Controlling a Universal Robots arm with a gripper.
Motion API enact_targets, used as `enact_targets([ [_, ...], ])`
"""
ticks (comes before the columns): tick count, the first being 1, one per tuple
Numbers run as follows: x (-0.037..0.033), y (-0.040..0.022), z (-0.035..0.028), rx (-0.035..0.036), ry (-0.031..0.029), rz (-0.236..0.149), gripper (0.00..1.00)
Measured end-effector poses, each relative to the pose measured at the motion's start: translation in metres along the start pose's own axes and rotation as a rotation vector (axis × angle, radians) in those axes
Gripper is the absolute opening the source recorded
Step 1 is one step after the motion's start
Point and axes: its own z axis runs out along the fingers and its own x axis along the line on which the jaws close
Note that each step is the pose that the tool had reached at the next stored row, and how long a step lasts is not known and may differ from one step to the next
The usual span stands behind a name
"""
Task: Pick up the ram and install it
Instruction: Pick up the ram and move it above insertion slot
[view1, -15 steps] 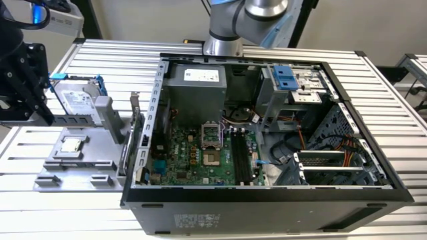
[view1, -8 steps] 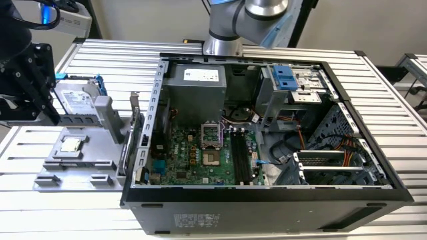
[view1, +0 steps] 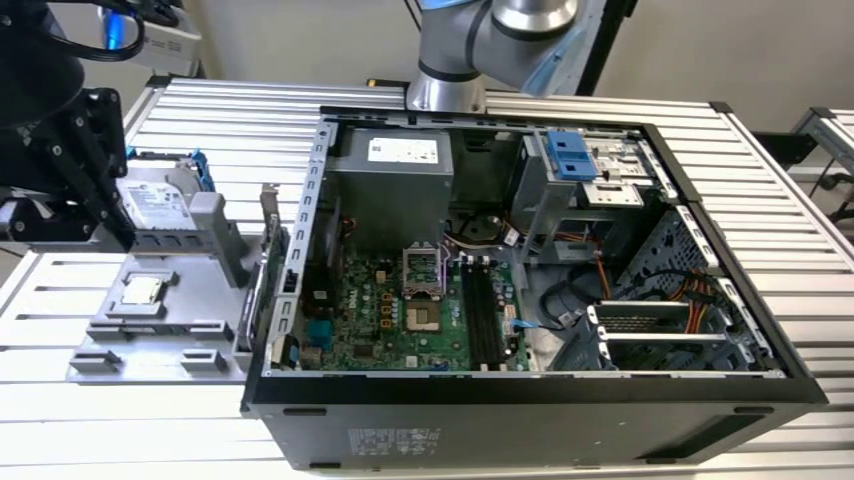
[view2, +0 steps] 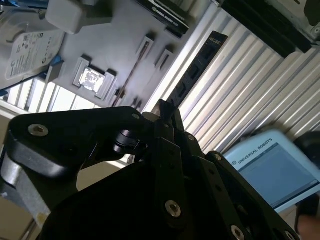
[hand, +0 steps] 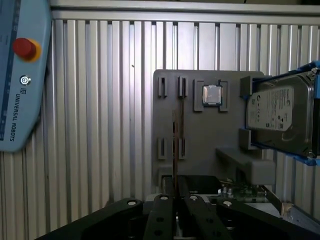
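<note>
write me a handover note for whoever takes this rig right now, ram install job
Gripper: up above the grey holder tray, holding the ram. It is shut on the ram.
Ram: held in the gripper, above the tray with the processor chip and the hard drive.
Computer case: open, to the exterior view's right of the tray, with the black memory slots on the motherboard exposed.
Done: the ram is picked up.
Left: the ram is not yet installed.
</note>
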Motion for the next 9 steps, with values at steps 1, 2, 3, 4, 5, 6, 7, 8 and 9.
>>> enact_targets([
  [1, 0.0, -0.001, 0.0, -0.0001, 0.0, 0.0, 0.0],
  [2, 0.0, -0.0021, 0.0, 0.0, 0.0, 0.0, 0.0],
  [3, 0.0, -0.0031, 0.0, 0.0, 0.0, 0.0, 0.0],
  [4, -0.0001, -0.0042, 0.0, 0.0, 0.0, 0.0, 0.0],
  [5, -0.0001, -0.0053, 0.0, 0.0, 0.0, 0.0, 0.0],
  [6, -0.0001, -0.0065, 0.0, 0.0001, -0.0001, 0.0, 0.0],
  [7, -0.0001, -0.0076, -0.0001, 0.0, 0.0, 0.0, 0.0],
  [8, -0.0001, -0.0089, -0.0001, 0.0, 0.0, 0.0, 0.0],
  [9, -0.0001, -0.0101, -0.0001, 0.0, -0.0001, 0.0, 0.0],
])
